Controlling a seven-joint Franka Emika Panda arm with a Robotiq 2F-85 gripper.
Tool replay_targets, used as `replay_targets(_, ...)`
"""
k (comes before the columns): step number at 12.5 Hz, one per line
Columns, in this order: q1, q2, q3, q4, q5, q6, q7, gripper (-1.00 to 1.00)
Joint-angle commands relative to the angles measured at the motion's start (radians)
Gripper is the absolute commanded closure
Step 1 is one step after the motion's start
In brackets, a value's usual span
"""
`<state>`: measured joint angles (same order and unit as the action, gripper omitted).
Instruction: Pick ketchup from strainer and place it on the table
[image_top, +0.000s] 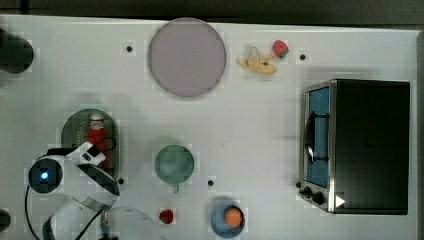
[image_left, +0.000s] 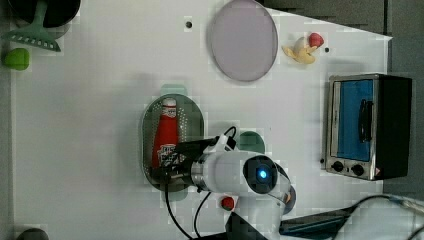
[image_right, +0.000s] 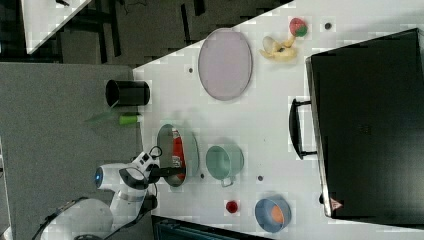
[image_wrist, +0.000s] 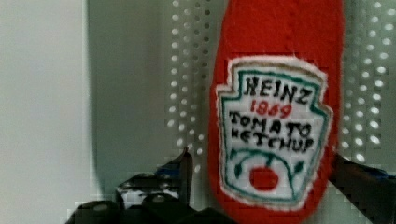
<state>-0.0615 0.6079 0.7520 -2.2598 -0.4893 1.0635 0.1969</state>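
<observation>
Ketchup bottle lies flat in strainer on desk; tool spread wide, one finger either side of bottle's label end, not gripping.

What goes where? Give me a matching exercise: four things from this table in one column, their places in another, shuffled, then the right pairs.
1. ketchup
2. orange ball
3. strawberry
4. gripper

A. in the blue bowl
B. beside the banana
C. lying in the strainer
D. open, a finger on each side of the bottle's base

Pairs: 1-C, 2-A, 3-B, 4-D
</observation>
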Motion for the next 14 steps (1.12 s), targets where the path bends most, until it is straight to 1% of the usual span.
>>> replay_targets(1, 0.04, 0.025, -0.042, 0.06, -0.015, 0.007, 0.113, -1.0)
replay_targets(2, 0.048, 0.036, -0.051, 0.07, -0.02, 0.007, 0.118, -1.0)
replay_targets(3, 0.053, 0.038, -0.056, 0.071, -0.025, 0.004, 0.12, -0.91)
replay_targets(6, 0.053, 0.029, -0.05, 0.072, -0.026, 0.007, 0.124, -0.21)
replay_targets(8, 0.049, 0.004, -0.038, 0.075, -0.027, -0.009, 0.124, -0.19)
replay_targets(10, 0.041, -0.062, -0.025, 0.074, -0.022, -0.029, 0.124, -0.19)
replay_targets(11, 0.033, -0.106, -0.009, 0.074, -0.005, -0.055, 0.124, -0.19)
replay_targets(12, 0.023, -0.155, 0.013, 0.074, 0.031, -0.096, 0.124, -0.19)
replay_targets(14, 0.004, -0.25, 0.061, 0.084, 0.151, -0.199, 0.124, -0.19)
